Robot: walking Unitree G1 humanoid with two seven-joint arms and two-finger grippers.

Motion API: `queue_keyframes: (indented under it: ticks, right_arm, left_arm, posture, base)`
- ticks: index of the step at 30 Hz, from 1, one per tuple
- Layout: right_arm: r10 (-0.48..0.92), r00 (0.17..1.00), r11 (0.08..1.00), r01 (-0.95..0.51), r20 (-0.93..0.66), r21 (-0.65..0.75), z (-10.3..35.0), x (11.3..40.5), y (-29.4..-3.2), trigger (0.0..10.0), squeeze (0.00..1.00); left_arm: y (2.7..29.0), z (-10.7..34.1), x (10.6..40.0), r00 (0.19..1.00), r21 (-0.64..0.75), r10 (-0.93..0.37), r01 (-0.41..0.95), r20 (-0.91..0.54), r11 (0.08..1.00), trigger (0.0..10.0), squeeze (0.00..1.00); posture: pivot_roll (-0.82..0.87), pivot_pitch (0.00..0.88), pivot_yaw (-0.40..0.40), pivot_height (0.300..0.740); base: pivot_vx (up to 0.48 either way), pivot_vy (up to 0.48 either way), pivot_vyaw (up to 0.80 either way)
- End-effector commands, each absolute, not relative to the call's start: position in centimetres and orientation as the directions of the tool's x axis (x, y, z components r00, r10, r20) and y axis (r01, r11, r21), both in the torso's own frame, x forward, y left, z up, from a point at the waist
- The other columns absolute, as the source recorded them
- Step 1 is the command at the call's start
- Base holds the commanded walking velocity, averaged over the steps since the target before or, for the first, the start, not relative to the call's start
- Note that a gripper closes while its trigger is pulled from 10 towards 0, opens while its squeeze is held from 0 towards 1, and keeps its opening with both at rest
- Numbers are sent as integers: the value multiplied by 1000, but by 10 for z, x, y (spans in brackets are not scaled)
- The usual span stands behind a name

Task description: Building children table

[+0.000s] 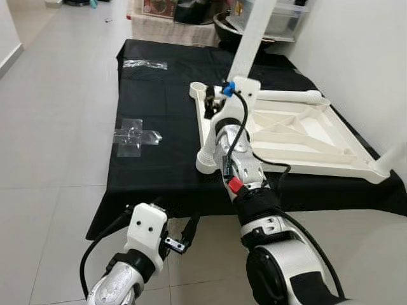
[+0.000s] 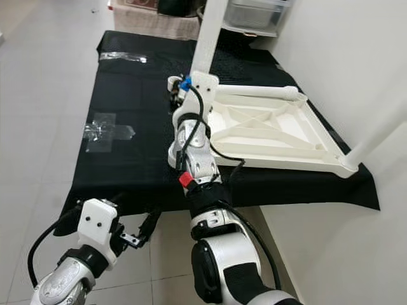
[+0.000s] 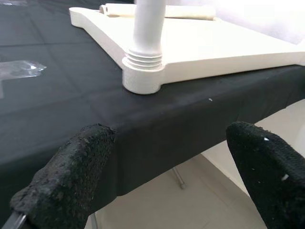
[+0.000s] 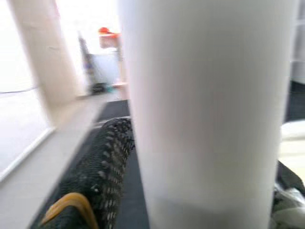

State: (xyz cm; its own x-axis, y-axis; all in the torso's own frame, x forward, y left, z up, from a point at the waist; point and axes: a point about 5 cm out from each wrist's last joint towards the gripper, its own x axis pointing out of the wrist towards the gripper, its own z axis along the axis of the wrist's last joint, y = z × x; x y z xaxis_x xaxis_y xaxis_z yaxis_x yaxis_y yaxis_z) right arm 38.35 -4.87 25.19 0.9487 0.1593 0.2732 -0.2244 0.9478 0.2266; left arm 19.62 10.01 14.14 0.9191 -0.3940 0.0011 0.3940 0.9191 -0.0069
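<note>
Approx. halfway: tabletop point(image 1: 299, 136) inverted on surface point(image 1: 159, 114), two legs in; right gripper point(image 1: 219, 95) fingers pinching upright leg point(image 1: 251, 38), left gripper point(image 1: 181, 238) fingers spread, idle.

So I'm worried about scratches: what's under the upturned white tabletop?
A black cloth lies under the tabletop, hanging over the front edge. Whatever is beneath the cloth is covered.

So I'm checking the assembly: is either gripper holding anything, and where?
The right gripper grips an upright white table leg around its lower shaft. The left gripper holds nothing.
</note>
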Motion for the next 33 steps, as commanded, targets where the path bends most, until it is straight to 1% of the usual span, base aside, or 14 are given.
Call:
queue_keyframes:
  ticks: [1,2,6,10,11,12,15,19,21,22,23,24,30,33]
  right_arm:
    - [271,916,911,-344,295,230,249,380,-43,10000,0]
    - [478,824,818,-544,303,189,248,380,-45,10000,0]
    - [591,750,746,-649,298,154,247,379,-46,10000,0]
    - [874,444,445,-895,199,41,239,371,-52,10000,0]
    - [874,444,445,-895,199,41,239,371,-52,10000,0]
    - [921,359,361,-932,153,20,235,370,-51,10000,0]
    - [971,232,232,-973,54,15,227,365,-46,10000,0]
    - [994,105,104,-994,-11,-23,224,361,-34,10000,0]
    - [992,125,125,-991,-5,-41,226,363,-29,10000,0]
    - [978,208,208,-977,16,-47,230,369,-25,0,0]
    - [961,276,276,-960,26,-40,232,373,-24,0,0]
    - [961,276,276,-960,26,-40,232,373,-24,0,0]
    - [802,588,590,-807,107,21,238,393,-37,0,0]
    - [639,761,759,-647,108,68,233,400,-49,0,0]
  left_arm:
    - [97,137,194,912,-12,-409,409,-13,913,10000,0]
    - [97,137,193,911,-13,-412,412,-14,911,10000,0]
    - [97,136,193,910,-14,-413,413,-15,910,10000,0]
    - [96,135,193,909,-14,-418,417,-17,909,10000,0]
    - [96,135,193,909,-14,-418,417,-17,909,10000,0]
    - [95,135,192,908,-14,-418,417,-18,909,10000,0]
    - [95,135,192,909,-14,-417,416,-17,909,10000,0]
    - [95,135,192,910,-13,-415,414,-17,910,10000,0]
    - [95,135,192,910,-13,-414,414,-17,910,10000,0]
    - [95,136,192,910,-13,-414,414,-16,910,10000,0]
    - [95,136,192,910,-13,-413,413,-15,911,10000,0]
    - [95,136,192,910,-13,-413,413,-15,911,10000,0]
    - [95,137,193,911,-18,-411,411,-13,911,10000,0]
    - [95,137,194,910,-19,-415,414,-12,910,10000,0]
  posture:
    - [141,76,-173,740]
    - [138,68,-173,740]
    - [138,68,-173,740]
    - [138,54,-177,740]
    - [138,54,-177,740]
    - [145,53,-181,740]
    - [149,51,-183,740]
    - [153,57,-183,740]
    - [152,61,-185,740]
    - [151,69,-186,740]
    - [151,69,-186,740]
    - [151,69,-186,740]
    - [143,78,-185,740]
    - [136,86,-183,740]
  base:
    - [0,0,0]
    - [0,0,0]
    - [0,0,0]
    - [0,0,0]
    - [0,0,0]
    - [0,0,0]
    - [0,0,0]
    - [0,0,0]
    - [0,0,0]
    - [0,0,0]
    - [0,0,0]
    - [0,0,0]
    - [0,0,0]
    - [0,0,0]
